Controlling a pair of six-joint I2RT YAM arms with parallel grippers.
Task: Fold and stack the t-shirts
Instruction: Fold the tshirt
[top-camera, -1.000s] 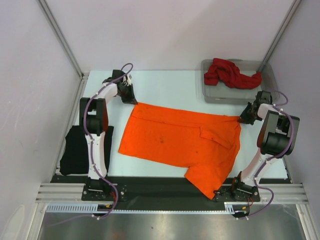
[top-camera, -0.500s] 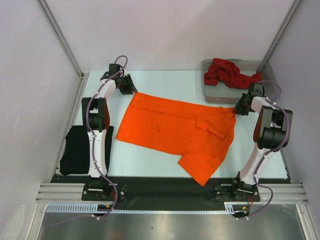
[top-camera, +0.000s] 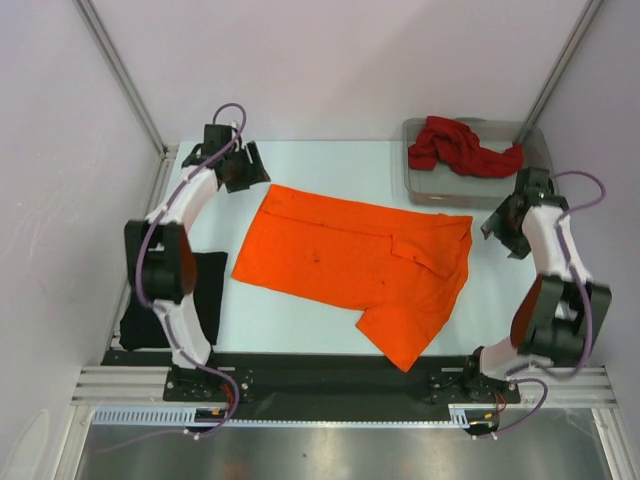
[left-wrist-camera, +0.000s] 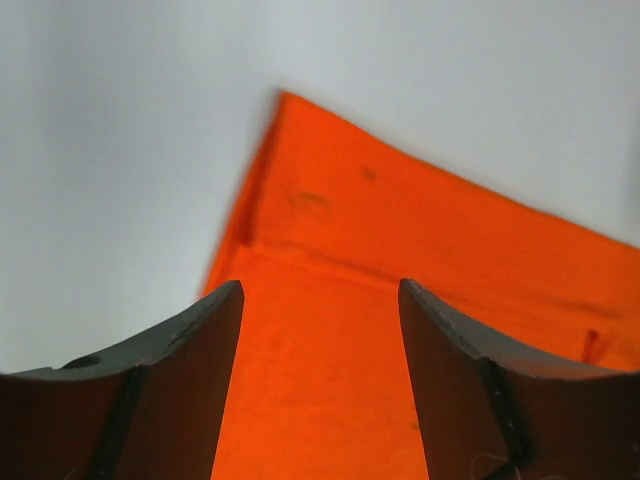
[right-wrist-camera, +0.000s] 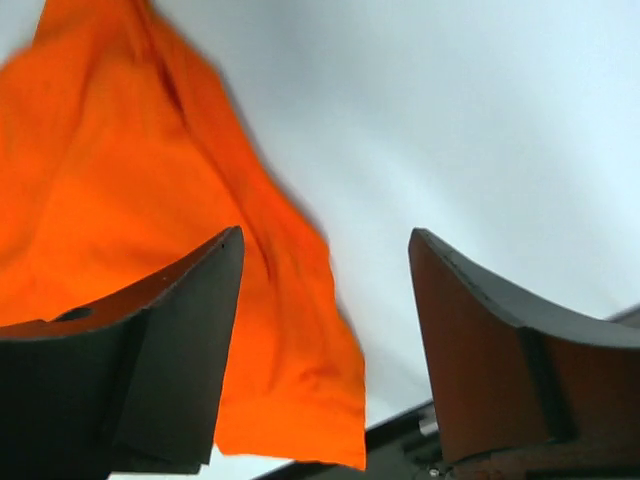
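Both pincers stand open with nothing between their jaws: our left pincer (left-wrist-camera: 320, 290) looks down on the far left corner of the orange t-shirt (top-camera: 350, 260), and our right pincer (right-wrist-camera: 325, 240) hangs just beside the shirt's far right corner, the cloth below and off to one side of it. We see the orange t-shirt lying spread but askew across the middle of the surface (top-camera: 330, 165), one part doubled over near its right end and one flap reaching down to the near edge. The black t-shirt (top-camera: 140, 315) lies folded at the left edge, and the dark red t-shirt (top-camera: 460, 145) sits crumpled in the tray (top-camera: 440, 185) at the far right. We judge the main risk to be a crooked fold: the shirt is not squared, so a pinch at the doubled part could catch only one layer and drag the rest into wrinkles, and the near flap could slip off the edge if pulled. Our left arm arcs far forward to the shirt's far left corner; our right arm stretches up along the right side, its wrist right of the shirt, by the tray's near right corner.
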